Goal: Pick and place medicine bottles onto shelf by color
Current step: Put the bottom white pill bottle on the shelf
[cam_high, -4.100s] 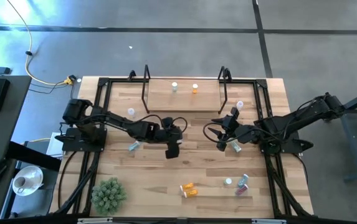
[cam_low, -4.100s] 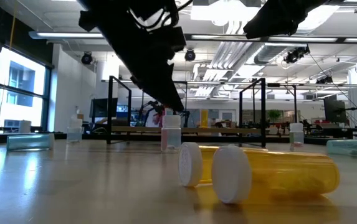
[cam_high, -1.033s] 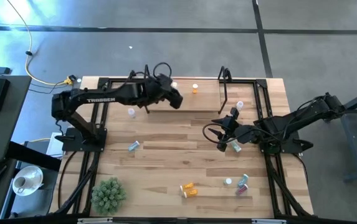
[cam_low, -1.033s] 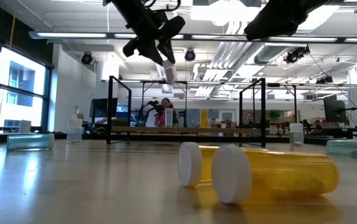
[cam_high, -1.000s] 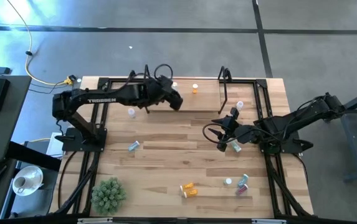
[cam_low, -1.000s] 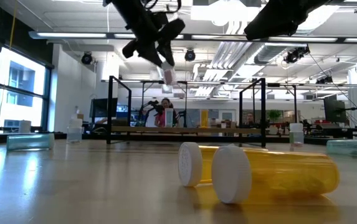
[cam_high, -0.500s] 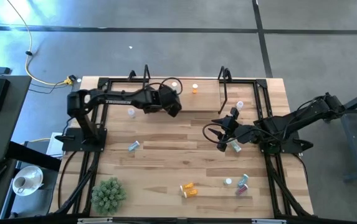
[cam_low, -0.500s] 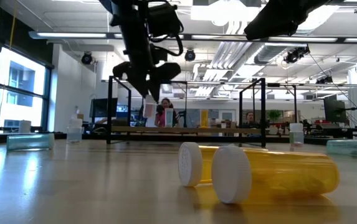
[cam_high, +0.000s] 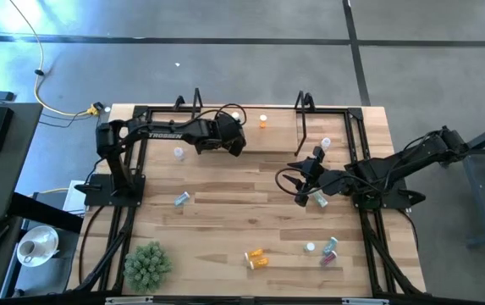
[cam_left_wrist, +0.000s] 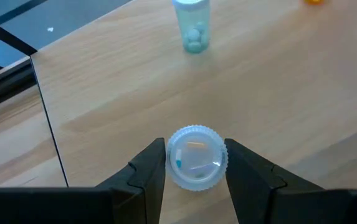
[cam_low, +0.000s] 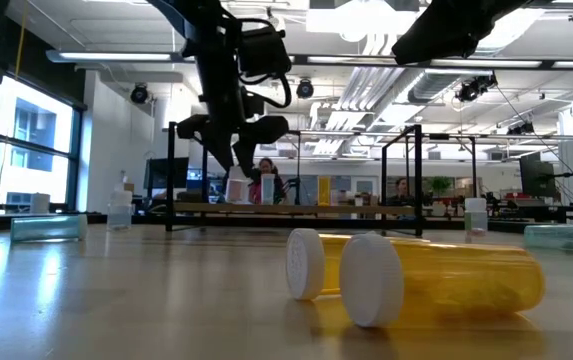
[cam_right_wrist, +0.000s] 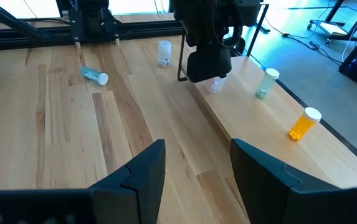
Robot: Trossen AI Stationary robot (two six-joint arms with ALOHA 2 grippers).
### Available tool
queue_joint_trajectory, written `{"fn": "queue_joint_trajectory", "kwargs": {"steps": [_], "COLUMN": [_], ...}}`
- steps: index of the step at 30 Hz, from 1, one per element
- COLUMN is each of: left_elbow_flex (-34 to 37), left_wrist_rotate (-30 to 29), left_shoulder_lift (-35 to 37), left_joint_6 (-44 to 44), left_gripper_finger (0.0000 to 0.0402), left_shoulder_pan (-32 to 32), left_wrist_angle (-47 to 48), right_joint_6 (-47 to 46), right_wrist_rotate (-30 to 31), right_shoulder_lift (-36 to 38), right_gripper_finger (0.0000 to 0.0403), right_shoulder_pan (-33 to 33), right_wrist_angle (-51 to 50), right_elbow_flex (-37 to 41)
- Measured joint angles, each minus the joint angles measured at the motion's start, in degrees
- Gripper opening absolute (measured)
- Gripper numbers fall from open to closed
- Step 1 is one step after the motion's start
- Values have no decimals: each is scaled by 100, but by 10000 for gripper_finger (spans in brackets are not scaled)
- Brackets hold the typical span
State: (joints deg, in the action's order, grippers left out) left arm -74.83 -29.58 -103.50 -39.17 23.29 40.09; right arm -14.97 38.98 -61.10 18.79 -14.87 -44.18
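White-capped bottle sits clamped in the left claw over the shelf; right claw gapes apart.

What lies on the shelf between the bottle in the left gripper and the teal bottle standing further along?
Nothing: in the left wrist view, only bare shelf board separates the held bottle in the left gripper from the teal bottle.

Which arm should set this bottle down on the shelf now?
Left. The left gripper already holds the white-capped bottle over the shelf; the right gripper hangs empty mid-table.
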Motion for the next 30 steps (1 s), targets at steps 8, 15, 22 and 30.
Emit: {"fn": "queue_joint_trajectory", "kwargs": {"steps": [8, 15, 22, 30], "left_elbow_flex": [0, 0, 0, -1], "left_wrist_rotate": [108, 323, 206, 226], "left_shoulder_lift": [11, 22, 22, 22], "left_joint_6": [19, 25, 33, 34], "left_gripper_finger": [143, 164, 187, 213], "left_shoulder_pan": [-4, 7, 11, 11], "left_wrist_angle": [-42, -48, -70, -433], "right_joint_6": [-2, -15, -1, 1], "right_wrist_rotate": [-9, -15, -17, -16], "right_shoulder_lift": [0, 0, 0, 0], "right_gripper_finger": [172, 172, 172, 172], "right_shoulder_pan": [0, 0, 0, 0], "right_wrist_angle": [0, 0, 0, -1], "right_elbow_flex": [0, 2, 2, 2]}}
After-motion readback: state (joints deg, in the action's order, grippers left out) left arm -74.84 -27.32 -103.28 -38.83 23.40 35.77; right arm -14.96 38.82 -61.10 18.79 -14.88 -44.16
